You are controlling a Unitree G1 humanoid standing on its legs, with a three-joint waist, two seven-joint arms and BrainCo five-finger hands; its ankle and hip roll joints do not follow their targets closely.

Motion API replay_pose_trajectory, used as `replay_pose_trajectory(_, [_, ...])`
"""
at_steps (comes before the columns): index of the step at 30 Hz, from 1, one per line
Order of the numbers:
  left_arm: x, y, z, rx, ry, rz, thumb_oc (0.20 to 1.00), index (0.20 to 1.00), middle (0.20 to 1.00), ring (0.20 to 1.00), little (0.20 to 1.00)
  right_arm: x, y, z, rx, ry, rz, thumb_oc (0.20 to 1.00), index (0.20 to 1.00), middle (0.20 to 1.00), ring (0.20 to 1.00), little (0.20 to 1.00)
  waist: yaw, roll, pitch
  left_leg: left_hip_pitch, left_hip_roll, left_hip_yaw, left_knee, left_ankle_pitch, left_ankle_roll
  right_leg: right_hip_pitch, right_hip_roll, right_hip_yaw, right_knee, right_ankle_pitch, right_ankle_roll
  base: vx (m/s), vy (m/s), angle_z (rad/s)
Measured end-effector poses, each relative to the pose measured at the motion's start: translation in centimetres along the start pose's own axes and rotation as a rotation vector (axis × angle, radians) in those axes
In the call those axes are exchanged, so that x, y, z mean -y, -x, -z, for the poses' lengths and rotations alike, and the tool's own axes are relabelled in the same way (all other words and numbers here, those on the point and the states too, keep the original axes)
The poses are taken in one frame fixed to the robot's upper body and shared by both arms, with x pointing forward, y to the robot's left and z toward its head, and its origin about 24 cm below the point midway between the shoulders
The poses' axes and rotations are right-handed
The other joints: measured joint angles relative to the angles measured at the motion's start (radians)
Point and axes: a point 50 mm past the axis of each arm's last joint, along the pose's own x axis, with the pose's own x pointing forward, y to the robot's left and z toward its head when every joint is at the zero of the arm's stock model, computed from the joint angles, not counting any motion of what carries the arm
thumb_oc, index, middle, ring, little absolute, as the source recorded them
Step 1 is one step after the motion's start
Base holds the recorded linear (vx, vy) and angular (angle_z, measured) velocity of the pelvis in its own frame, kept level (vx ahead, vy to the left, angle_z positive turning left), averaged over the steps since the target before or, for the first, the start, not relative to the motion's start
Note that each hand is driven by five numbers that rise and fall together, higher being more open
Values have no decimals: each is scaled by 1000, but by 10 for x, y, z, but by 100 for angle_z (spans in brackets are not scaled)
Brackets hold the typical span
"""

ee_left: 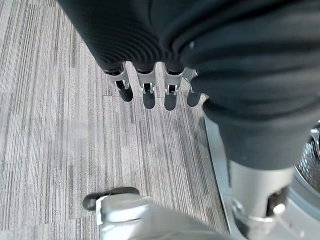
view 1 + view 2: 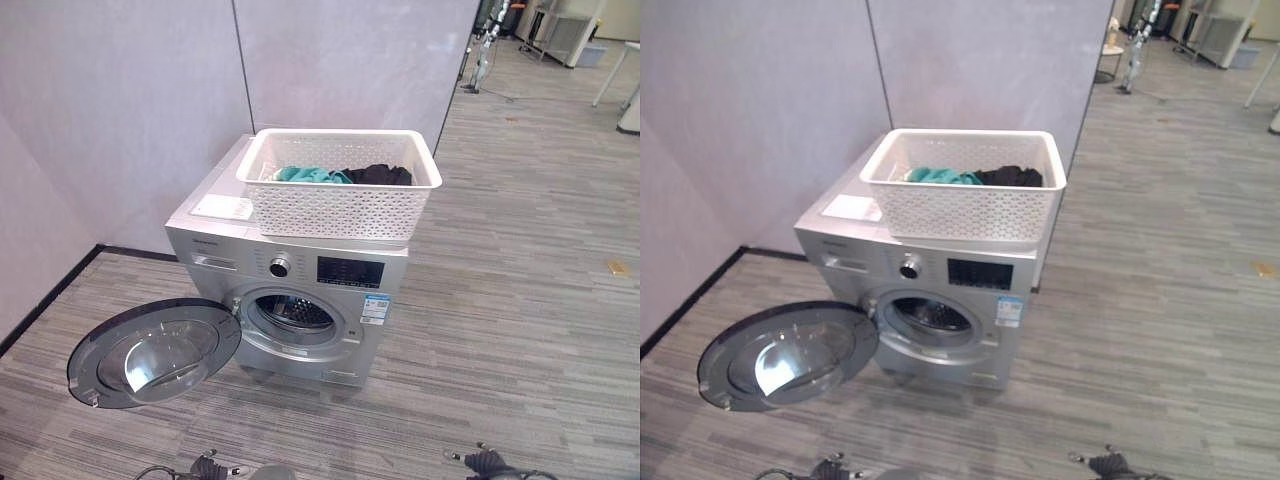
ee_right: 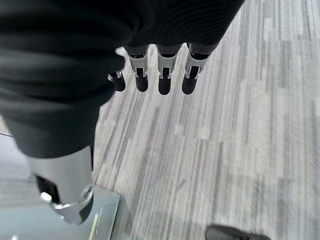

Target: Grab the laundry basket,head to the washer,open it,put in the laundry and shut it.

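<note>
We see a silver front-loading washing machine (image 2: pixel 300 290) standing against a pale grey partition wall (image 2: pixel 130 100) on a grey striped floor (image 2: pixel 520 300). Its round door (image 2: pixel 155 352) is swung fully open to our left, standing upright on its hinge with the inner side of the glass bowl facing us, and the drum opening (image 2: pixel 297 313) is dark and uncovered. On the front panel we can make out a control knob (image 2: pixel 279 265) with a dark display (image 2: pixel 350 272) beside it, and a detergent drawer (image 2: pixel 217 262) at the panel's left end.

The white perforated laundry basket (image 2: pixel 340 205) sits on top of the washer, toward its right edge and front edge, so that its front wall stands just behind the washer's front edge. Inside it lie a teal garment (image 2: pixel 310 175) on the left and a black garment (image 2: pixel 380 174) touching it on the right. A white sheet of paper (image 2: pixel 224 208) lies on the washer's top near the front left corner, just beside the basket.

Our left hand (image 1: pixel 150 90) hangs over the floor with its fingers straight and relaxed, holding nothing; the washer's edge shows close beside it. Our right hand (image 3: pixel 162 75) likewise hangs over bare floor, fingers straight and empty.
</note>
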Motion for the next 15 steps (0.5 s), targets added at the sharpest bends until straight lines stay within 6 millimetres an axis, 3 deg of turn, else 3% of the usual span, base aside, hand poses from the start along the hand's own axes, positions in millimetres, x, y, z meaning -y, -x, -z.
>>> replay_pose_trajectory(5, [-3, -2, -10, 22, 14, -15, 1000, 1000, 1000, 1000, 1000, 4, -2, -17, 45, -1, 9, 1000, 1000, 1000, 1000, 1000, -3, 23, 9, -16, 24, -48, -263, 41, -20, 19, -1, 61, -44, 15, 10, 103, 142, -29])
replay_pose_trajectory(9, [-5, -4, -22, 49, 23, -23, 1000, 1000, 1000, 1000, 1000, 5, -3, -20, 46, -23, 15, 1000, 1000, 1000, 1000, 1000, 4, 49, 41, -34, 86, -66, -409, 106, -42, 82, 2, 99, -79, 12, 37, 96, 265, -37])
replay_pose_trajectory(11, [-6, -4, -25, 56, 24, -25, 1000, 1000, 1000, 1000, 1000, 5, -3, -17, 31, -38, 15, 1000, 1000, 1000, 1000, 1000, 1, 49, 41, -32, 94, -70, -388, 106, -42, 110, -10, 129, -87, -6, 56, 32, 356, -51])
replay_pose_trajectory(12, [-5, -4, -26, 59, 24, -25, 1000, 1000, 1000, 1000, 1000, 5, -3, -19, 35, -49, 14, 1000, 1000, 1000, 1000, 1000, 2, 42, 42, -30, 86, -91, -317, 101, -34, 120, -31, 146, -87, -14, 68, 47, 350, -66])
replay_pose_trajectory(13, [-4, -4, -27, 64, 27, -23, 1000, 1000, 1000, 1000, 1000, 5, -3, -17, 31, -70, 15, 1000, 1000, 1000, 1000, 1000, 2, 47, 35, -17, 77, -84, -270, 98, -29, 134, -45, 157, -86, -24, 78, 66, 405, -58])
replay_pose_trajectory(14, [-3, -5, -35, 82, 20, -20, 1000, 1000, 1000, 1000, 1000, 5, -2, -15, 34, -97, 18, 1000, 1000, 1000, 1000, 1000, -13, 48, 22, -4, 62, -58, -245, 102, -36, 156, -75, 151, -84, -54, 116, 60, 538, -22])
replay_pose_trajectory(15, [-3, -5, -41, 94, 19, -21, 1000, 1000, 1000, 1000, 1000, 3, -1, -9, 12, -113, 14, 1000, 1000, 1000, 1000, 1000, -22, 28, 30, 8, 34, -36, -240, 97, -21, 166, -100, 147, -70, -60, 123, 41, 380, 6])
